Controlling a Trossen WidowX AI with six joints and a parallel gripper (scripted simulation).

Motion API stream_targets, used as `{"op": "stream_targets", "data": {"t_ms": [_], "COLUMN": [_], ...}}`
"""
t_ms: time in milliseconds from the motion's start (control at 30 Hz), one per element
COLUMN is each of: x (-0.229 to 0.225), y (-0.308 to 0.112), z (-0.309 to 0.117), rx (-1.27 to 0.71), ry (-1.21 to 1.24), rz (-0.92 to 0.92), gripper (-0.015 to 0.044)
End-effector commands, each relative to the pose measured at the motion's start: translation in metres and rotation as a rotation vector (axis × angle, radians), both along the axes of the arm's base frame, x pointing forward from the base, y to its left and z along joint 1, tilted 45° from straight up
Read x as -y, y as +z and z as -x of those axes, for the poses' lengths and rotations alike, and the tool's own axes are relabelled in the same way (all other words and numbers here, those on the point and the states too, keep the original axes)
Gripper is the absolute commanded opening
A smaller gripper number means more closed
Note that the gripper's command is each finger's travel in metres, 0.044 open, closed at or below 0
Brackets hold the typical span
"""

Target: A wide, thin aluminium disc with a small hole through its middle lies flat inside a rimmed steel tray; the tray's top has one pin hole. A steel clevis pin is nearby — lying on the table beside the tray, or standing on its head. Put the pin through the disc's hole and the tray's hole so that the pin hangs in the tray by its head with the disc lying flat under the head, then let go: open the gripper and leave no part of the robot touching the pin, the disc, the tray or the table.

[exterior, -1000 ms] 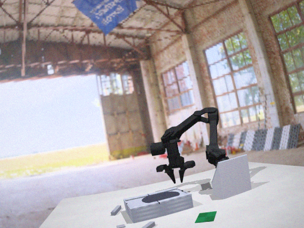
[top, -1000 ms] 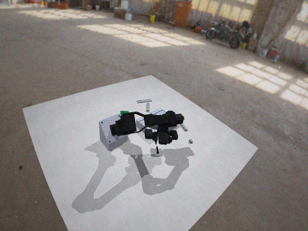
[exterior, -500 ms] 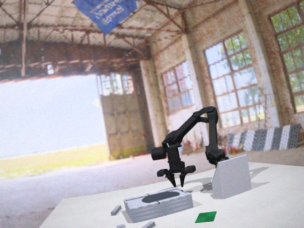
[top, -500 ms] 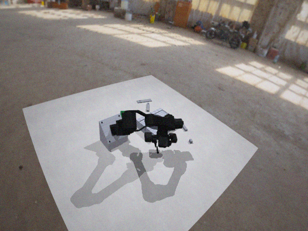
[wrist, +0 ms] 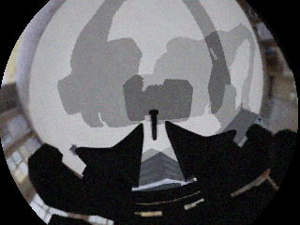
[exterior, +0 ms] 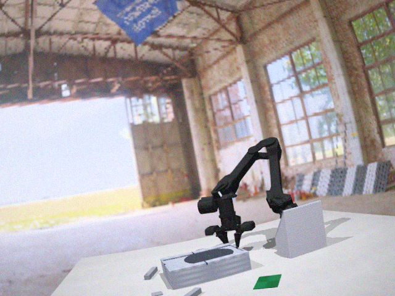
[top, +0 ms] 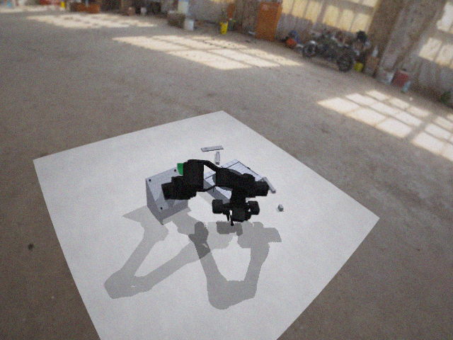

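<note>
Exterior: green patch (exterior: 267, 281) beside tray (exterior: 207, 275)

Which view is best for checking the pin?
Wrist: it shows the pin whole, head and shank, lying on the table between the gripper's fingertips as seen from there. Top shows only a small dark piece below the gripper. Exterior doesn't show it.

disc (top: 209, 177) partly hidden behind the arm (top: 228, 179) from above, gray bar (exterior: 193, 291) cut off below
</note>
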State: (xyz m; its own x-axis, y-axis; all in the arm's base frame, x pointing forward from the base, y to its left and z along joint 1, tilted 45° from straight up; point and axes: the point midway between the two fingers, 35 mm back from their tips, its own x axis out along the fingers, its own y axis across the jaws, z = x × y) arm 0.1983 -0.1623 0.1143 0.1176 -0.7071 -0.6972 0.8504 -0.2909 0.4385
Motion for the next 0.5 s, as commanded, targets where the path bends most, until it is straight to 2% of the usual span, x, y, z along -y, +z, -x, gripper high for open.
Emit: {"op": "stream_targets", "data": {"t_ms": [0,467], "x": [0.0044,0.0094], "y": [-0.0053,-0.0096], "z": [-0.0005,-0.0011], "rx": [-0.004,-0.004], "ry": [0.004,0.004], "rz": [-0.003,-0.002], "gripper": [0.016,0.016]}}
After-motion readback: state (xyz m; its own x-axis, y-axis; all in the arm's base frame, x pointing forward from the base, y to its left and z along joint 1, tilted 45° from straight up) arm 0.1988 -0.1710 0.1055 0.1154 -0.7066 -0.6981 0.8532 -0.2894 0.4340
